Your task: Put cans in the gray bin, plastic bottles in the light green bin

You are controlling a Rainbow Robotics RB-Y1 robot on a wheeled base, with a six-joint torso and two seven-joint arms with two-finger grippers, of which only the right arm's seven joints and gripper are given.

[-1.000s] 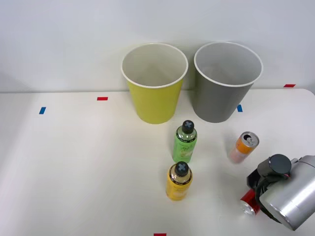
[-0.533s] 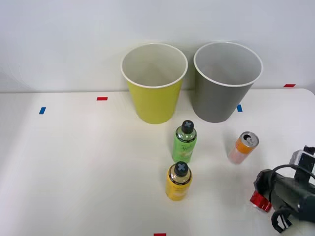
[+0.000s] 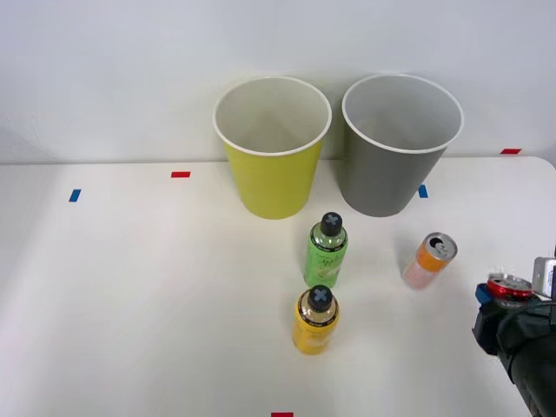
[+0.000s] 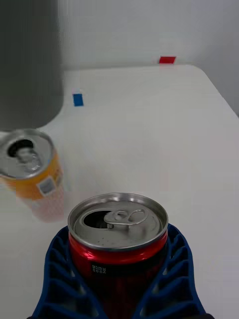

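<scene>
The white table (image 3: 130,287) carries everything, with the two bins side by side at its far edge: the gray bin (image 3: 391,165) on the right, its mouth open and nothing showing inside, and the light green bin (image 3: 271,178) just left of it. The step in hand is judged to be carrying the red can (image 4: 117,239) to the gray bin, so the arm needs to rise well above that pale rim before moving across, since the bin is much taller than the can. The right gripper (image 4: 119,279) is clenched around the red can's body, blue ribbed fingers (image 4: 175,269) hugging both sides, can upright with its open top facing up; in the front view it sits at the near right of the table (image 3: 508,288). The orange-pink can (image 3: 427,261) stands between the held can and the gray bin, so the path should pass over it, not through it. The green bottle (image 3: 327,250) and yellow bottle (image 3: 316,320) stand well left, clear of that route. Release only once the can is centred over the mouth.
</scene>
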